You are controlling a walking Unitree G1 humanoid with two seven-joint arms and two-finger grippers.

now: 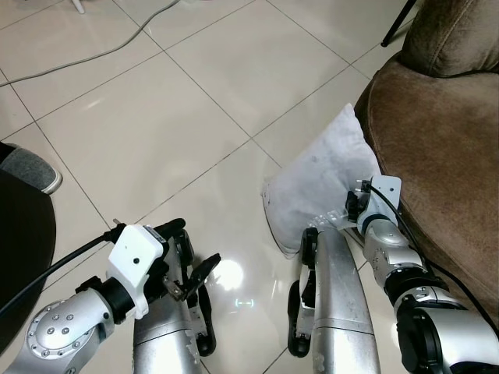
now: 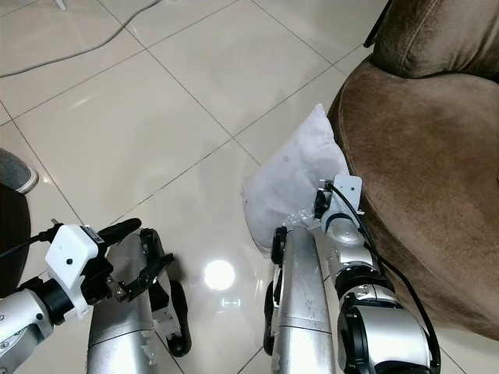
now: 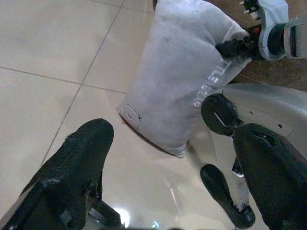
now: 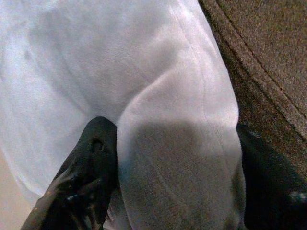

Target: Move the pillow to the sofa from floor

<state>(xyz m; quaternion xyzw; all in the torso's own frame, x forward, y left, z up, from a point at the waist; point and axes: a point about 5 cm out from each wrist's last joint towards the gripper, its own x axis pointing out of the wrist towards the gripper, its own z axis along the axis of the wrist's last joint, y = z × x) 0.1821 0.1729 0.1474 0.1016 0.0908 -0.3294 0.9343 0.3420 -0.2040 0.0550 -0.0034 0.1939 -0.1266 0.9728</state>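
White pillow (image 1: 321, 183) stands on edge on the tiled floor (image 1: 195, 93), leaning against the front of the brown sofa (image 1: 444, 148) on the right. Faint grey print visible on its lower face. Not on the seat yet.

Right gripper (image 4: 172, 167) is at the pillow's near right edge, next to the sofa base. Fingers spread, one black finger (image 4: 91, 158) pressed into a fold of the fabric, the other on the sofa side, pillow edge bulging between them. Not clamped tight as far as the right wrist view shows.

Left gripper (image 1: 191, 269) hovers low over the floor, left of the pillow and apart from it, fingers spread, holding nothing. In the left wrist view the pillow sits beyond its fingertips (image 3: 88, 143).

Robot's silver legs and black feet near the bottom. Grey cable (image 1: 93, 54) runs across far-left tiles. Grey slipper (image 1: 27, 167) at left edge, beside a dark round object (image 1: 19, 249).
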